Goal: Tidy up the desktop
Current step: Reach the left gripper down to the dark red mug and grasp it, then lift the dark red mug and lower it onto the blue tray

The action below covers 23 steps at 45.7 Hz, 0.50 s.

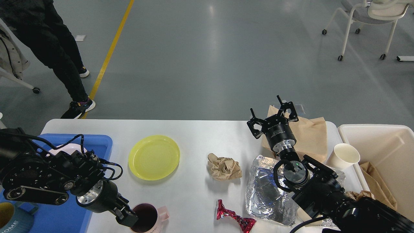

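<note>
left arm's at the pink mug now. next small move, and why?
Probably close the left gripper on the rim of the pink mug, then lift. It sits at the mug's near-left rim, seemingly dipping inside. The mug stands on the desktop right beside the blue tray, which already holds a plate and a blue mug. Whether the jaws are open cannot be told.

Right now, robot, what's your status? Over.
Left gripper at the pink mug rim, grip unclear. Right gripper open, empty, above the paper bag. Desktop cluttered: yellow plate, paper wad, foil.
</note>
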Tool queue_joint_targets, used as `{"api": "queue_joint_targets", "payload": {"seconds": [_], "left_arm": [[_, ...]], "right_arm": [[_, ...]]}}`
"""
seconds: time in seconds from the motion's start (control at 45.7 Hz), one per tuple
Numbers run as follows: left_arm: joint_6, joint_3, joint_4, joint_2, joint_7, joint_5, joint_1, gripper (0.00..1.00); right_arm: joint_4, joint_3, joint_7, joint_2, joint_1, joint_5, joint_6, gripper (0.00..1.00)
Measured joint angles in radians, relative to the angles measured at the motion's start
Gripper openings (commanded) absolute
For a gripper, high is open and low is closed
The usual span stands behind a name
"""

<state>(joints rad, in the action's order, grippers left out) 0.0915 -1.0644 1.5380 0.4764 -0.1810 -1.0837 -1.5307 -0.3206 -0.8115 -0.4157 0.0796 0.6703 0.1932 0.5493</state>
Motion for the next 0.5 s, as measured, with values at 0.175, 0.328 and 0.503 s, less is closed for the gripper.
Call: {"api": "queue_joint_targets", "payload": {"seconds": [0.175, 0.328, 0.503], "left_arm": [[-0.035, 0.010, -0.023, -0.020, 0.033, -0.005, 0.049, 0.13], [-0.059, 0.026, -0.029, -0.021, 0.101, -0.005, 0.087, 0.00], [-0.063, 0.032, -0.016, -0.003, 0.115, -0.003, 0.083, 0.01]], "right_arm": [[0.000, 0.000, 0.000, 0.000, 0.000, 0.000, 0.000, 1.00], [0.000, 0.000, 0.000, 0.000, 0.000, 0.000, 0.000, 1.00], [0.000, 0.000, 0.000, 0.000, 0.000, 0.000, 0.000, 1.00]]}}
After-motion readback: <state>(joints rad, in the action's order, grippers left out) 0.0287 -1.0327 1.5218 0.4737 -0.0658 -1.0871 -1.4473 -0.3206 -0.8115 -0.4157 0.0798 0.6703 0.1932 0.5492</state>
